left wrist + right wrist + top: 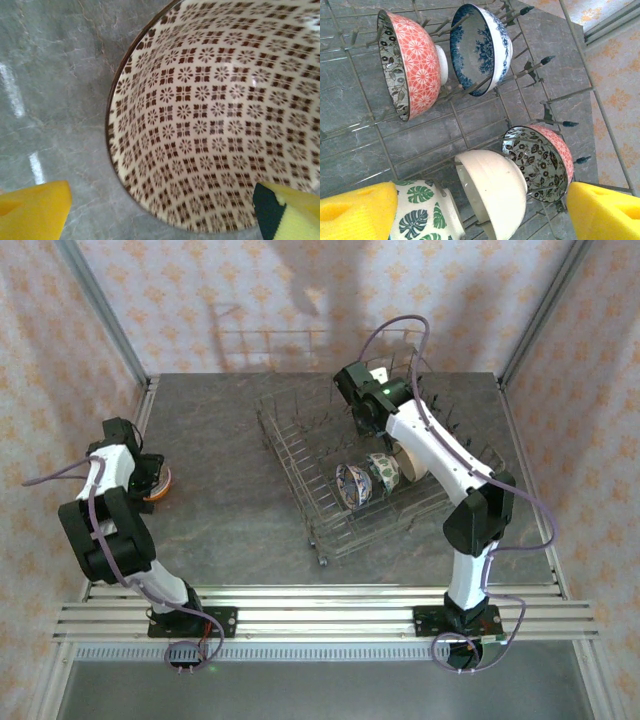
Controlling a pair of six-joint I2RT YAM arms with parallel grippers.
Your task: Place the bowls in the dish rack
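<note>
A bowl [215,115] with a cream inside and a brown flower pattern sits on the grey table; from above it is the orange bowl [164,483] at the left. My left gripper [160,215] [150,480] is open astride its near rim, one yellow finger [30,210] outside and the other inside. The dish rack [300,475] stands at centre right. My right gripper [480,215] [368,418] hangs open above it. In the rack stand a pinkish-red bowl [417,60], a blue bowl [480,45], a second pinkish-red bowl [542,160], a cream bowl [500,190] and a green-leaf bowl [422,215].
Upright tines [545,60] and raised wire sides [275,430] surround the racked bowls. Metal frame posts [105,315] and patterned walls close in the table at left, right and back. Bare grey table [220,500] lies between the orange bowl and the rack.
</note>
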